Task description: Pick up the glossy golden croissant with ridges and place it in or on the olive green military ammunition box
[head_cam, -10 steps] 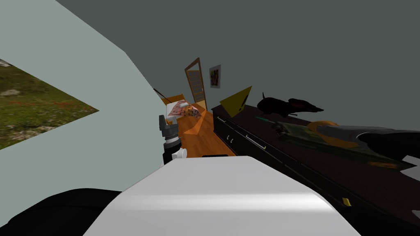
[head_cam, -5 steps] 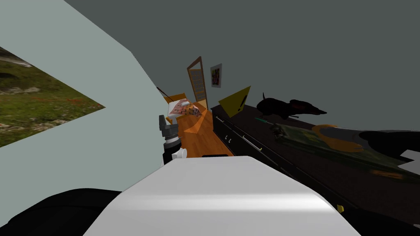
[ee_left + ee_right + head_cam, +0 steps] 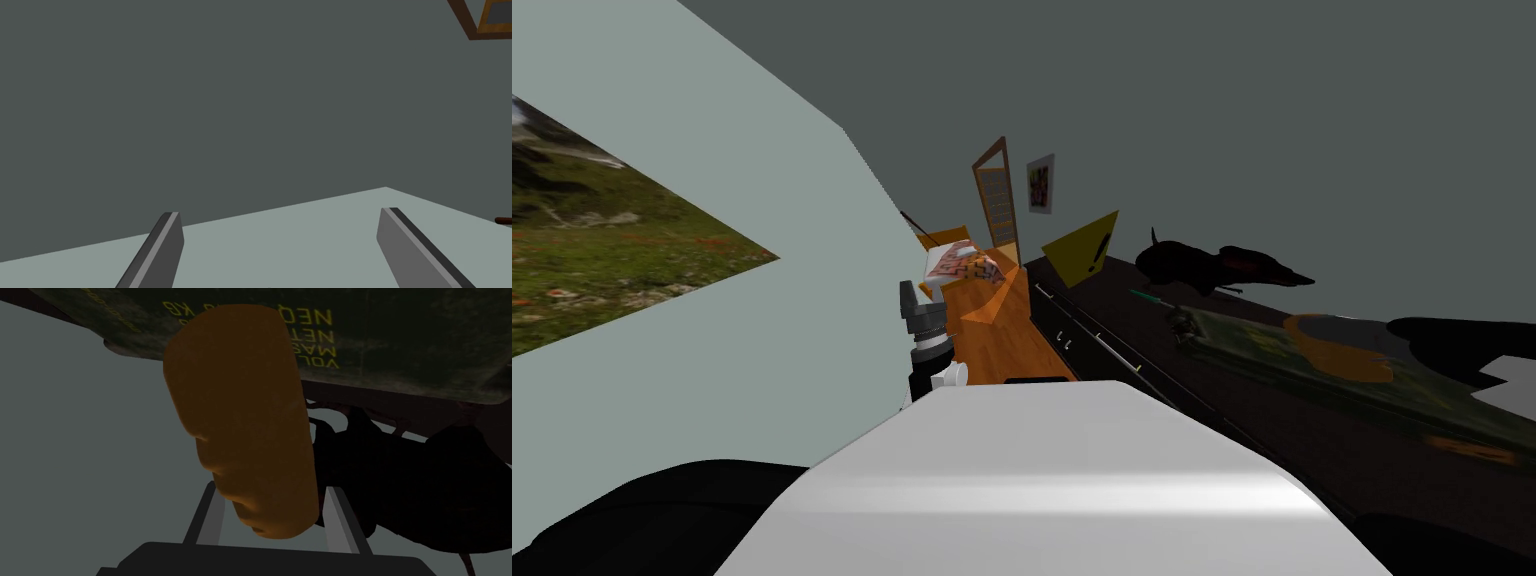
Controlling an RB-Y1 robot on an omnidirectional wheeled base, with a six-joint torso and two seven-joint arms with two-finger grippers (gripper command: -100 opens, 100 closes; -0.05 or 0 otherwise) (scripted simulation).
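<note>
The croissant (image 3: 245, 413) is a smooth orange-brown roll, and my right gripper (image 3: 272, 508) is shut on it, one finger (image 3: 205, 518) pressing each side. Just beyond it lies the olive green ammunition box (image 3: 400, 338) with yellow lettering. In the head view the croissant (image 3: 1337, 345) sits over the top of the box (image 3: 1252, 345), which lies flat on a dark dresser, and my dark right arm (image 3: 1462, 340) reaches in behind it. I cannot tell whether the croissant touches the box. My left gripper (image 3: 917, 310) hangs by my chest, and its wrist view shows it (image 3: 280, 225) open and holding nothing.
The dark dresser (image 3: 1112, 350) runs along my right side. On it stand a black animal figure (image 3: 1212, 265), a yellow triangular sign (image 3: 1082, 250) and a green pen (image 3: 1152, 297). An orange wooden floor (image 3: 1002, 340) leads to a bed (image 3: 962, 265) and a door (image 3: 995, 200).
The whole head view has swung a little, so I have turned. The croissant stays over the box in my right gripper and looks slightly lower on its top. My left arm has not moved.
</note>
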